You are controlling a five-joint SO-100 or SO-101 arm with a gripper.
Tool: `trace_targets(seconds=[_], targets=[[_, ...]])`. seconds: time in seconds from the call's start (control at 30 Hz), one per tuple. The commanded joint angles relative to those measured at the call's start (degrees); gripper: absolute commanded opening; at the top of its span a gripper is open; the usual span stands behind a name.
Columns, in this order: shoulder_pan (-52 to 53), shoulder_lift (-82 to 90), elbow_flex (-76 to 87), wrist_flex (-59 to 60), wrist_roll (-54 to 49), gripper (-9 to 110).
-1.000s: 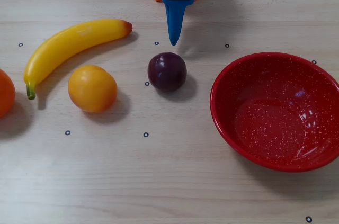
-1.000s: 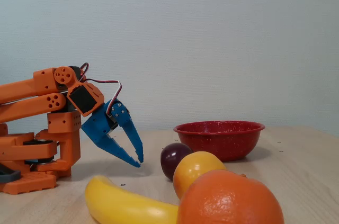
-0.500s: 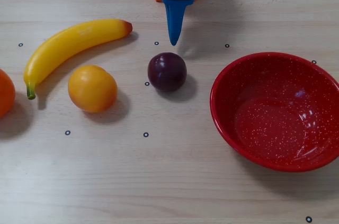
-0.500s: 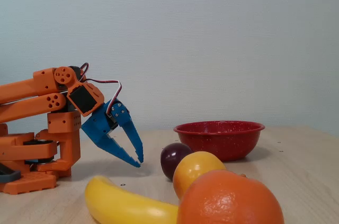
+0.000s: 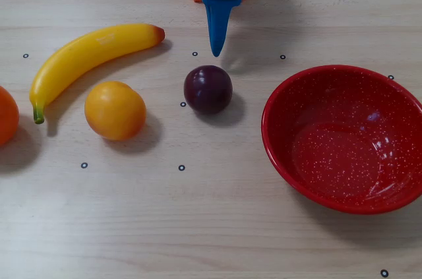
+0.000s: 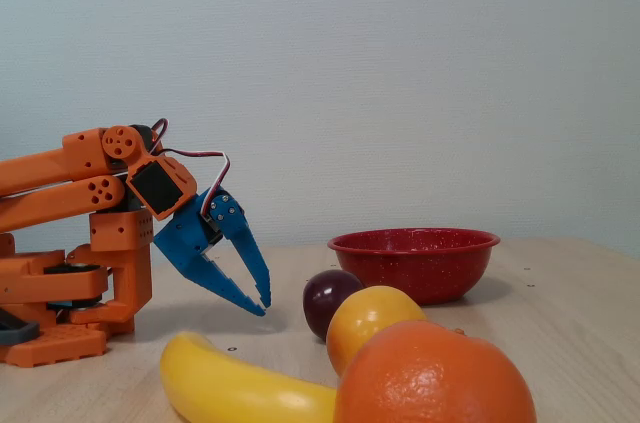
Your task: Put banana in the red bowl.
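- The blue fingers (image 5: 215, 51) are clenched together and grasp nothing; in the fixed view (image 6: 262, 308) their tips meet at a point, angled down just above the bench (image 5: 217, 226).
- The banana (image 5: 89, 58) lies flat on the bench at the left of the overhead view, its reddish tip toward the arm and its green stem end toward the near left.
- The red bowl (image 5: 280, 140) sits empty at the right, well apart from the banana.
- Between them lie a dark plum (image 5: 208, 89), just below the fingertips in the overhead view, and an orange fruit (image 5: 115, 110) close beside the banana's lower edge. A second orange fruit (image 5: 5, 115) sits at the left edge.
- No grasp has begun, so the whole task looks still ahead.
- Risk: the fingers must spread before descending; if they come down closed they would likely push the glossy banana aside.
- Risk: a grip near one end could let the long curved body swing or slip out.
- Risk: a low carry toward the bowl could knock the plum, which lies on the direct path.
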State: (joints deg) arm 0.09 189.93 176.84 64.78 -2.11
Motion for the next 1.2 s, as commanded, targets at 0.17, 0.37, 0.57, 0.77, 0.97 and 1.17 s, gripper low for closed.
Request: trace_targets(seconds=[0.17,0.37,0.57,0.77,0.97,1.17], targets=[[0.6,0.9,0.8,0.7,0.0,0],[0.4,0.9,0.9,0.3,-2.0,0],[-0.5,-1.9,-3.4,0.3,-2.9,0],[-0.1,-9.6,-12.6,1.2,-1.8,0],[0.7,-16.1,-22.3,5.1,-2.4,0],[2.6,-23.1,-32.6,11.2,-5.4,0]])
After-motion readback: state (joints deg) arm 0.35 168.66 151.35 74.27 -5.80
